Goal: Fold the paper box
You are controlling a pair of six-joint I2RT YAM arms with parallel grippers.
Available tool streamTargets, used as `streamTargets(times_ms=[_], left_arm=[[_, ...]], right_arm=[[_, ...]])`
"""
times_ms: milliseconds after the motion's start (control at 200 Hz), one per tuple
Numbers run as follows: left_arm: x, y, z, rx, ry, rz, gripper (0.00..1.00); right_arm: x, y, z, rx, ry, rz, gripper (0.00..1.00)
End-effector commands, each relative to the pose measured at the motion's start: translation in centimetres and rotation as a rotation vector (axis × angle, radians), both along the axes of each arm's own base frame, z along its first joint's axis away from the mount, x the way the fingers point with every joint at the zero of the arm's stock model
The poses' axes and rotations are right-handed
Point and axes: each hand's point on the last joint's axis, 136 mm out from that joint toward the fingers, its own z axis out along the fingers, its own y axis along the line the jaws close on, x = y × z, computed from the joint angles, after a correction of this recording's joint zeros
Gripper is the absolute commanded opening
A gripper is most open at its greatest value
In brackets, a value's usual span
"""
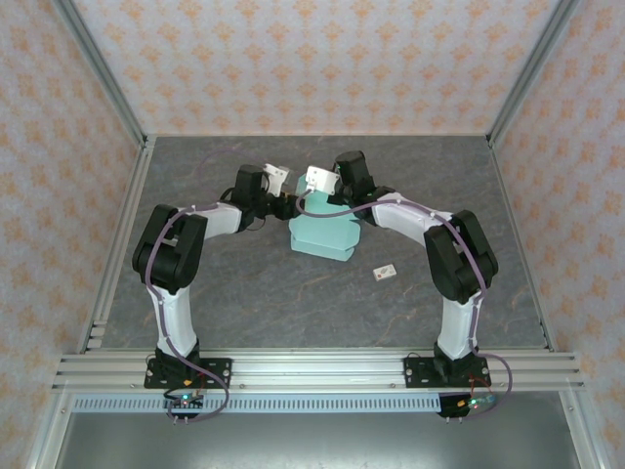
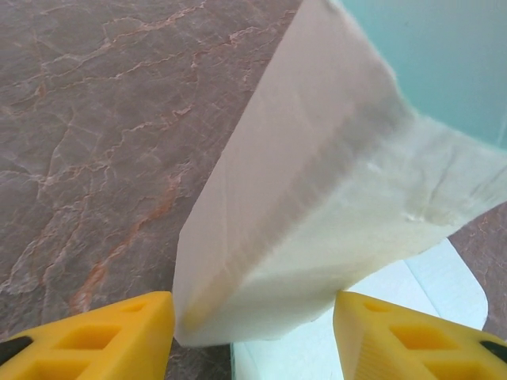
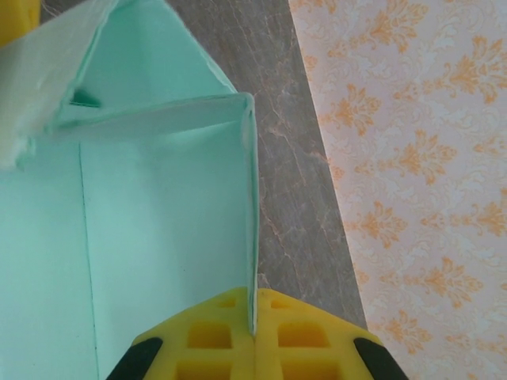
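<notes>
The paper box is seen partly folded near the middle of the tabletop, with its pale green base laid flat and its walls raised at the far end. The right claw is closed tight on the edge of one upright wall of the box. The left claw is held open at the box's far left corner. Its yellow fingers are spread to either side of a white-backed flap, which is not pinched. A small white tag is found just beside the box, at its near right.

The paper box runs past the right wrist view's left edge.
</notes>
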Motion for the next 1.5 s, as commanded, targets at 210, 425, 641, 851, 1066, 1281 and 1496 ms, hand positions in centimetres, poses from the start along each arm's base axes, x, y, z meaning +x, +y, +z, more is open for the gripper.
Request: streamTargets(times_ms=[210, 425, 641, 851, 1066, 1281, 1496], left_arm=[[0.5, -1.1, 2.6, -0.040, -0.021, -0.083, 0.59], [0.3, -1.2, 2.6, -0.056, -0.004, -0.121, 0.60], [0.0, -1.7, 2.2, -0.089, 0.039, -0.177, 0.60], [-0.2, -2.0, 1.6, -0.108, 0.067, -0.211, 0.53], [0.1, -2.5, 1.4, -0.124, 0.073, -0.226, 0.50], [1.0, -2.0, 0.9, -0.098, 0.052, -0.164, 0.51], [0.9, -2.4, 0.7, -0.075, 0.050, -0.144, 0.52]], right_arm=[[0.4, 0.3, -0.8, -0.097, -0.066, -0.002, 0.00], [0.6, 0.3, -1.6, -0.128, -0.056, 0.001, 0.00], [0.5, 0.2, -1.9, -0.129, -0.036, 0.005, 0.00], [0.2, 0.6, -1.3, -0.056, 0.010, 0.019, 0.00], [0.1, 0.6, -1.1, -0.023, 0.069, 0.023, 0.00], [-0.1, 0.6, -1.5, -0.026, 0.083, 0.030, 0.00], [0.4, 0.5, -1.7, -0.093, -0.007, 0.028, 0.00]])
